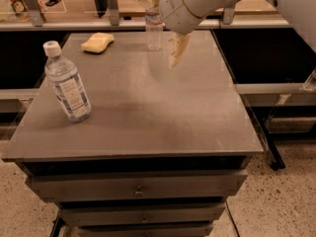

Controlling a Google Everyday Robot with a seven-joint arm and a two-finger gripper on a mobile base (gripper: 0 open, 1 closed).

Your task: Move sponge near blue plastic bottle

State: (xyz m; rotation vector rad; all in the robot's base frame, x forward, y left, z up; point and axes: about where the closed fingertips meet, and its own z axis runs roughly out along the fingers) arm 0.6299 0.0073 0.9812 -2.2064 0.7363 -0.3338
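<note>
Robot test lab, prob. in an office bldg: grey desk (148, 112) w/ drawers (138, 186), speckled hard floor (279, 204), long counter (69, 6) w/ metal posts (30, 6) behind. End effector (176, 49) hangs over desk's far part.

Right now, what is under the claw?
Only bare tabletop shows under the claw, which hangs just right of the slim clear bottle in view. The sponge lies apart, near the far left corner. Nothing under the claw looks covered.

Table (148, 112): sponge (97, 42), blue plastic bottle (67, 85), slim bottle (154, 31); gripper (161, 21) above.
</note>
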